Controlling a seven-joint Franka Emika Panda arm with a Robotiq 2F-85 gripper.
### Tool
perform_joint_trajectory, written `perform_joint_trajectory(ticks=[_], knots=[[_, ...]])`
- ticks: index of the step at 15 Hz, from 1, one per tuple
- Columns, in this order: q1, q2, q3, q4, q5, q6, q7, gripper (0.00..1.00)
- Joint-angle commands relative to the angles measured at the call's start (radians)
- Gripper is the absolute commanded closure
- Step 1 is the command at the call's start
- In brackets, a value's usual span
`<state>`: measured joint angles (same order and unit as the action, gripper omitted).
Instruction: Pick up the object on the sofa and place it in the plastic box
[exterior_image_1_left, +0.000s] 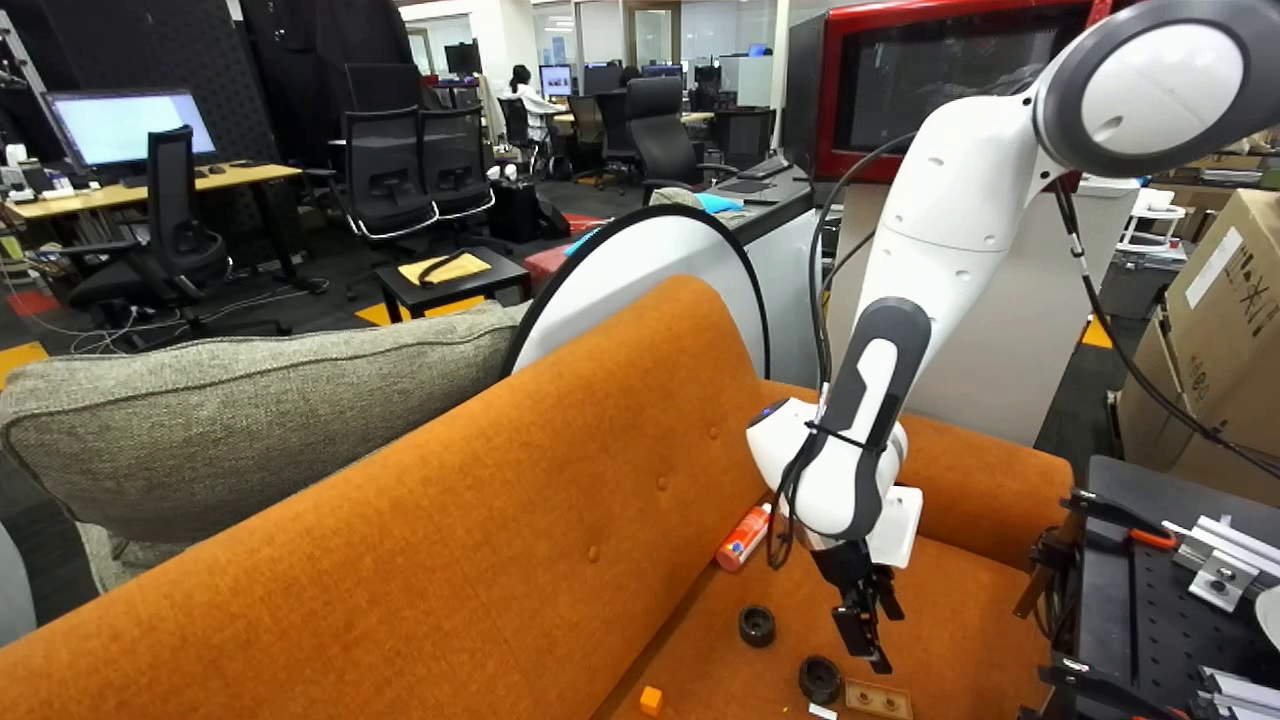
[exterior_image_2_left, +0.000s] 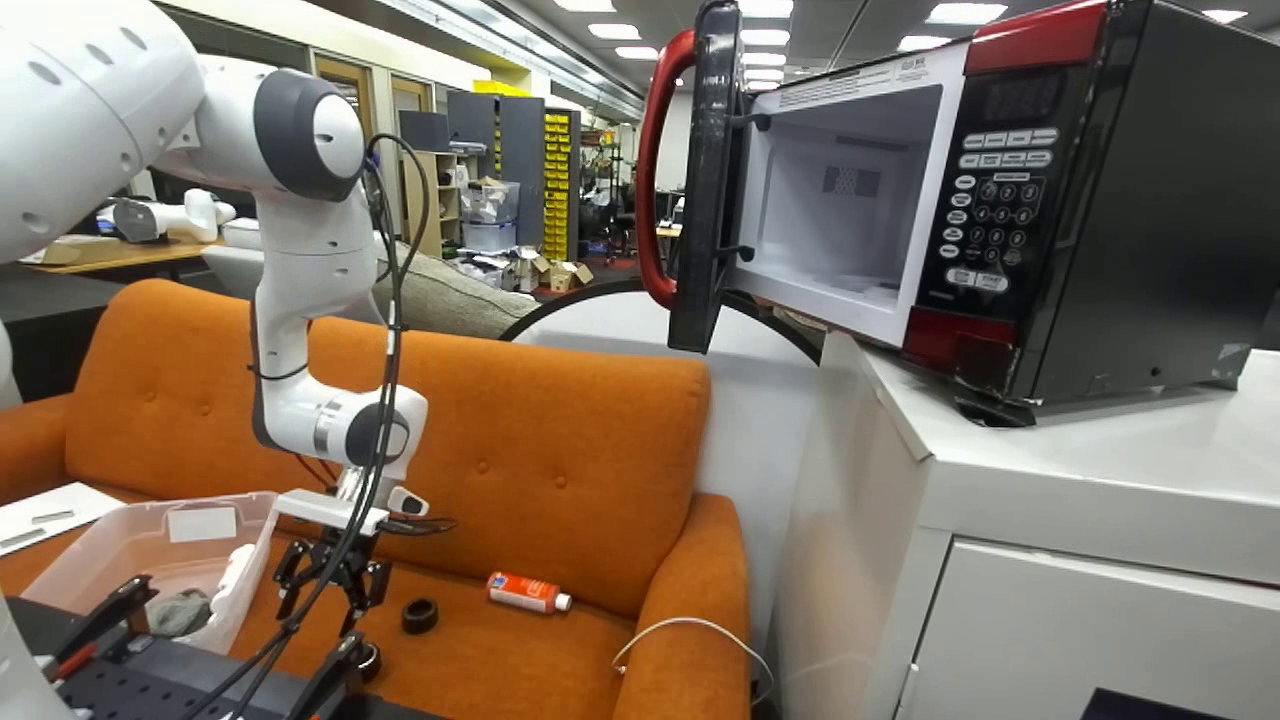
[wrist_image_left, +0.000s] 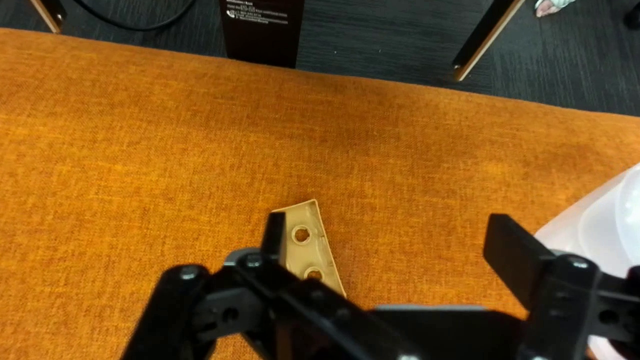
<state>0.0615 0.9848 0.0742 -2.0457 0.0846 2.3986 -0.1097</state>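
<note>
Although the sentence leaves its object unnamed, the tan piece (wrist_image_left: 310, 254) with holes in it is my likeliest guess, since it is the one showing beneath the gripper (wrist_image_left: 387, 237) in the wrist view. It lies on the sofa (exterior_image_1_left: 450, 540), ungrasped, and the finger on that view's left hides part of it. The gripper is spread wide and holds nothing between its fingers (wrist_image_left: 515, 260).

The coming move turns on a sideways offset. In the wrist view the piece sits at the left edge of the gap, not under its middle, and its long axis slants from top to bottom, roughly across the line from finger to finger. So I judge that little turning is needed: shift towards the piece, descend, and close on its narrow width.

In an exterior view a black ring (exterior_image_1_left: 820, 680) lies just beside it and might get nudged; whether they touch is unclear. Another black ring, an orange cube (exterior_image_1_left: 651, 700) and an orange-red bottle (exterior_image_1_left: 745, 540) lie farther off. The plastic box (exterior_image_2_left: 140, 545) stands beyond the opposite finger, so the carry would probably reverse that shift.
</note>
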Motion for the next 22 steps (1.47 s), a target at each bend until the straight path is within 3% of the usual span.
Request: perform_joint_trajectory(ticks=[1,3,4,11,22], knots=[[0.003,0.059,-0.005,0.012,-0.040,0.083,0.008,0.00],[-0.041,0.100,0.031,0.032,-0.034,0.032,-0.032,0.00],[-0.012,0.083,0.010,0.011,-0.041,0.065,0.006,0.00],[-0.023,0.105,0.021,0.029,-0.039,0.059,-0.004,0.00],[0.046,0.275,-0.016,0.116,-0.150,0.195,0.004,0.00]])
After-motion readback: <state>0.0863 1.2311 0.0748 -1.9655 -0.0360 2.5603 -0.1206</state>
